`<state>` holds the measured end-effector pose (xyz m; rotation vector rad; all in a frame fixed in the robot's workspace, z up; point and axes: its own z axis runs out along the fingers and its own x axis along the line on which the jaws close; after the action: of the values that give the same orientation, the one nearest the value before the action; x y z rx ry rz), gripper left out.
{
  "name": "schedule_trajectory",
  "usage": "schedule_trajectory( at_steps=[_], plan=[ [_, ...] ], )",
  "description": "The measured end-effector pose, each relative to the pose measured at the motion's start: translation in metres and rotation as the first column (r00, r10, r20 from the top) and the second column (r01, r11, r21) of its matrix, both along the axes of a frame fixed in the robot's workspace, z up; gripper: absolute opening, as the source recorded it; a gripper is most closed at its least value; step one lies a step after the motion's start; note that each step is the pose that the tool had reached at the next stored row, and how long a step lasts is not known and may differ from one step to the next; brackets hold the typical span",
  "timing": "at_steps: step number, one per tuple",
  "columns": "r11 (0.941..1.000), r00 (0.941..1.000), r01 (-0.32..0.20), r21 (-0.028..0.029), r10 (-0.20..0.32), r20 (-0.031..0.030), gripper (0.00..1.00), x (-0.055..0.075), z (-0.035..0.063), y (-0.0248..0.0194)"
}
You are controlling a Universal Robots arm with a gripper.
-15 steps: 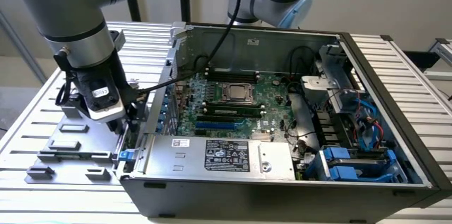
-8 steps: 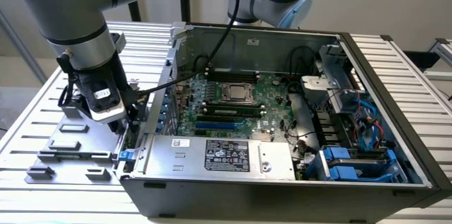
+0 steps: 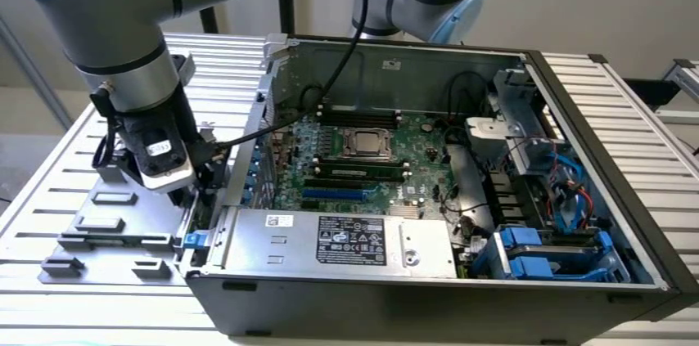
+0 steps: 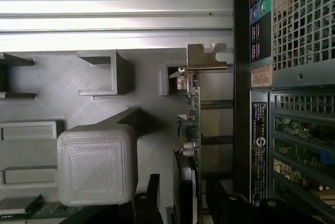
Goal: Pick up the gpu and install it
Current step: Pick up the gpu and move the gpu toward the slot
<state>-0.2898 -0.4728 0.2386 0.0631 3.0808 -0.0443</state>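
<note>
A: How does the arm (image 3: 104,19) stand?
B: It hangs at the exterior view's left, wrist (image 3: 142,88) upright, pincer (image 3: 195,185) pointing straight down.
A: And its fingers (image 4: 153,198)?
B: Two black ones, standing apart, not closed.

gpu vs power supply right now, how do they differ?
The gpu is a thin card standing on edge; the power supply is a broad silver box lying flat. The gpu sits outside the case in the grey tray; the power supply sits inside the case. The gripper straddles the gpu, fingers apart; the power supply is untouched. Shared: both show silvery metal, the gpu at its bracket.
</note>
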Motion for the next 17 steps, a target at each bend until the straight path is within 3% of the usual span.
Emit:
schedule_trajectory(
  at_steps=[13,16,17],
  plan=[
    [1.0,1.0,0.0,-0.0001,0.0,0.0,0.48,0.0016,-0.0011,0.0006],
    [1.0,1.0,0.0,0.0,0.0,0.0001,0.4,0.0017,-0.0012,0.0006],
    [1.0,1.0,0.0,0.0,0.0,0.0,0.33,0.0017,-0.0012,0.0006]
  ],
)
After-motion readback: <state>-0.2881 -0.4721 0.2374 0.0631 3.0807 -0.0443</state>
